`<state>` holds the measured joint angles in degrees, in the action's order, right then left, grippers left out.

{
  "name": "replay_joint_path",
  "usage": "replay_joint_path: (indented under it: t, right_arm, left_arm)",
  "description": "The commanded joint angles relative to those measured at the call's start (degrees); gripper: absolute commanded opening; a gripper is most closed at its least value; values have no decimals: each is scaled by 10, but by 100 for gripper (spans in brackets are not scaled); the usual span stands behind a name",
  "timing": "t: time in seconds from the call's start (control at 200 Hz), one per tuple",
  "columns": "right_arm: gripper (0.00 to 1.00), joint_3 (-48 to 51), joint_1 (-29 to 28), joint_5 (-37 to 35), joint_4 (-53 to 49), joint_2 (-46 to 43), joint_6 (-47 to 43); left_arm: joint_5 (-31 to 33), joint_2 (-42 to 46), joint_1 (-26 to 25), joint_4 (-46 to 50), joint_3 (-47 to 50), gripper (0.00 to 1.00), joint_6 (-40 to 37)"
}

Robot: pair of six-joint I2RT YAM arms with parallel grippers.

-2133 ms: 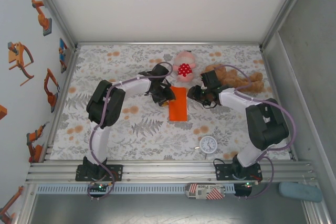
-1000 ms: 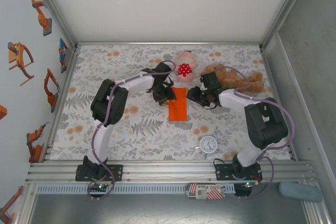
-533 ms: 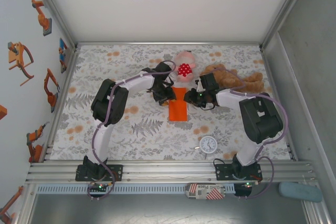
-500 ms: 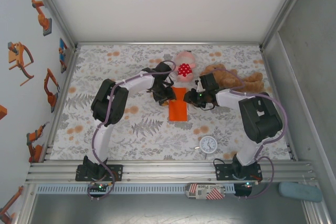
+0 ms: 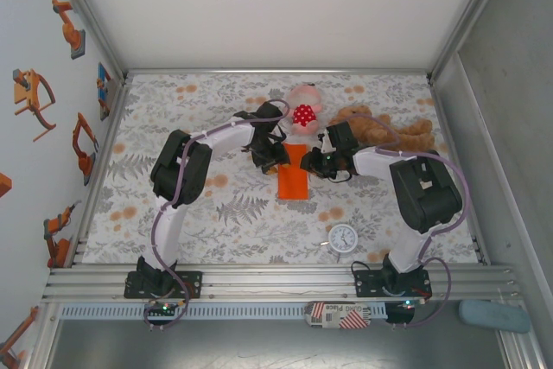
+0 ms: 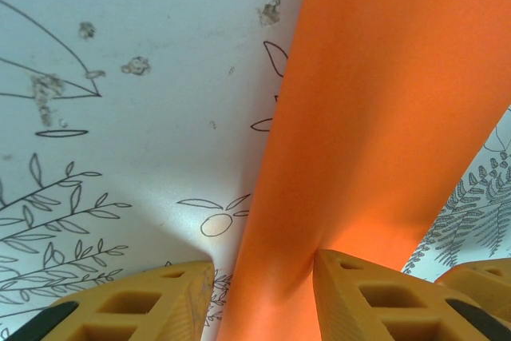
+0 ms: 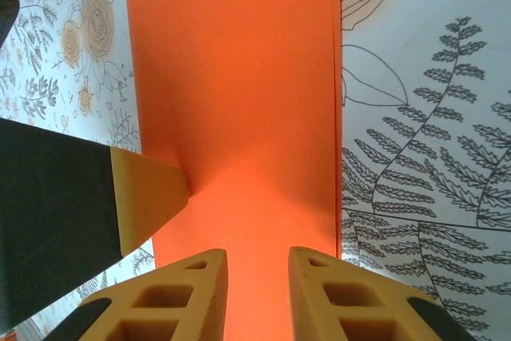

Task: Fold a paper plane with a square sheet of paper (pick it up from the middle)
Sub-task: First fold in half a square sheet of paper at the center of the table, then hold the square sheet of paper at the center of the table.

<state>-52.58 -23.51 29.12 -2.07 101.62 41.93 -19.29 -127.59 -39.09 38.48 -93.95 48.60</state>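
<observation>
Since the earlier view, the right gripper [image 5: 313,162] has slid left from beside the teddy bear [image 5: 389,131] onto the far right corner of the square sheet of paper [image 5: 292,177]. Its elbow has swung in with it. The left gripper [image 5: 272,155] has crept in a little and then held.

The sheet lies flat on the floral tablecloth [image 5: 173,127] as a narrow orange rectangle, just nearer than the spotted pink plush toy [image 5: 302,110]. Its long axis runs from far to near, leaning slightly left toward the bases.

The 2 grippers flank its far half, so about half the length stretches away from both of them toward you.

- **Left gripper:** in the left wrist view the jaws stand part spread across the left long edge. 1 finger [image 6: 375,297] presses on the orange paper and the other [image 6: 120,309] rests on the cloth just beside it. It looks like a pin, not a pinch.
- **Right gripper:** in the right wrist view the fingers [image 7: 343,293] hover close together with a narrow gap, and flat paper shows through it. You cannot tell from here whether they have caught a layer.

The right arm is nearer the far right corner, so it probably takes the next fold there. Draw that fold across the short width toward the left finger, which is holding the sheet down.
</observation>
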Motion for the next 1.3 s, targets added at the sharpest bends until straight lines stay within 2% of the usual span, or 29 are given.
replay_joint_path:
  t: [0.0, 0.18, 0.531, 0.966, 1.152, 1.297]
  right_arm:
    - [24, -15, -4, 6, 3, 13, -10]
    - [20, -20, -7, 19, 7, 24, -10]
    - [18, -26, -13, 34, 6, 45, -13]
    - [14, -24, -12, -19, -58, 74, -46]
    - [12, -21, -12, -43, -86, 84, -63]
    - [12, -14, -14, -39, -87, 85, -60]
  left_arm:
    - [37, -133, -25, -15, 52, 41, -9]
    - [41, -133, -24, -12, 52, 41, -4]
    - [36, -140, -21, -10, 50, 41, -1]
    - [36, -137, -21, -10, 53, 42, -1]
    - [31, -108, -17, -10, 51, 43, -5]
    - [29, -51, -6, -8, 39, 46, -11]
